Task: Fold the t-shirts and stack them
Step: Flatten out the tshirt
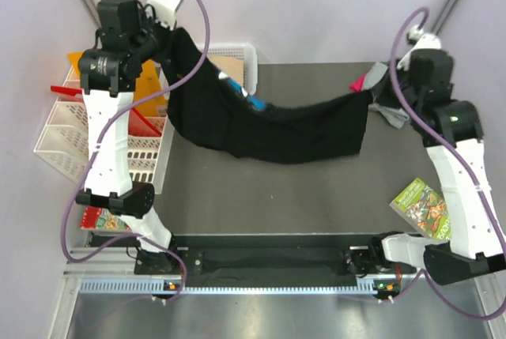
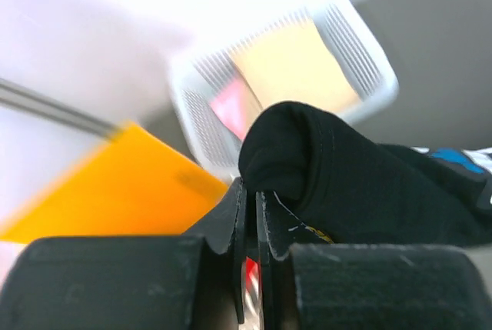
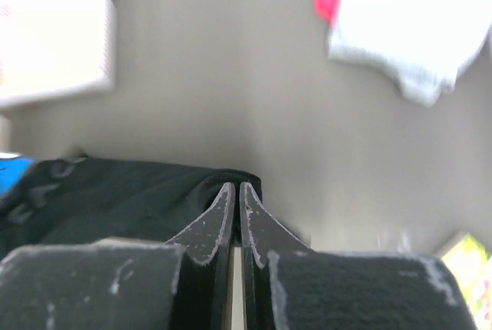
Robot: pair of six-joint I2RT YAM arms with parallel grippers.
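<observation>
Blurred grey t-shirt (image 3: pixel 407 22), blurred white basket (image 2: pixel 361 45)

Top external: I am looking down from above and behind my bases, taking in the whole table (image 1: pixel 261 205).
Left wrist: I am looking out along my left fingers (image 2: pixel 223 226), very near the black t-shirt (image 2: pixel 369 191), facing the white basket (image 2: pixel 369 76).
Right wrist: I am looking along my right fingers (image 3: pixel 211 226), facing the grey t-shirt (image 3: pixel 407 30).
All three views are sharing the black t-shirt.
</observation>
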